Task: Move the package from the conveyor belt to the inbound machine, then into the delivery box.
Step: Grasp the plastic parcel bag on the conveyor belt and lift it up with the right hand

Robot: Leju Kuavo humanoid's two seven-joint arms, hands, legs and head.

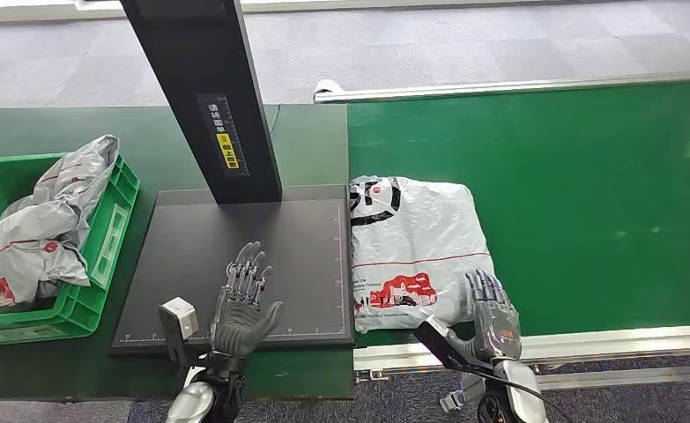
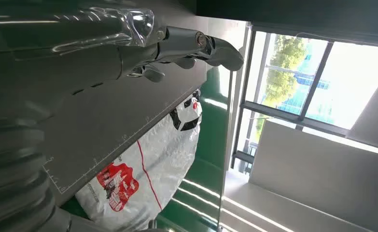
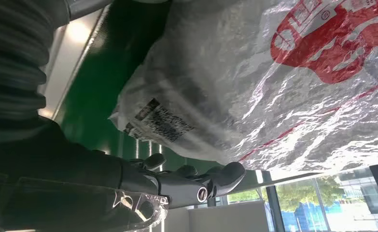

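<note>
The package (image 1: 416, 251) lies at the belt's (image 1: 588, 203) left edge, touching the machine (image 1: 235, 264). The right hand (image 1: 493, 315) rests its spread fingers at the package's near corner, holding nothing. The left hand (image 1: 242, 304) is over the machine, fingers spread.

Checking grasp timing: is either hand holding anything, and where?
Nothing is held: left hand hovers open over the machine's plate; right hand is open beside the package.

Silver package (image 3: 283, 92) on green conveyor belt (image 3: 105, 82); right hand (image 3: 143, 186) fingers (image 3: 228, 176) extended beside it.
</note>
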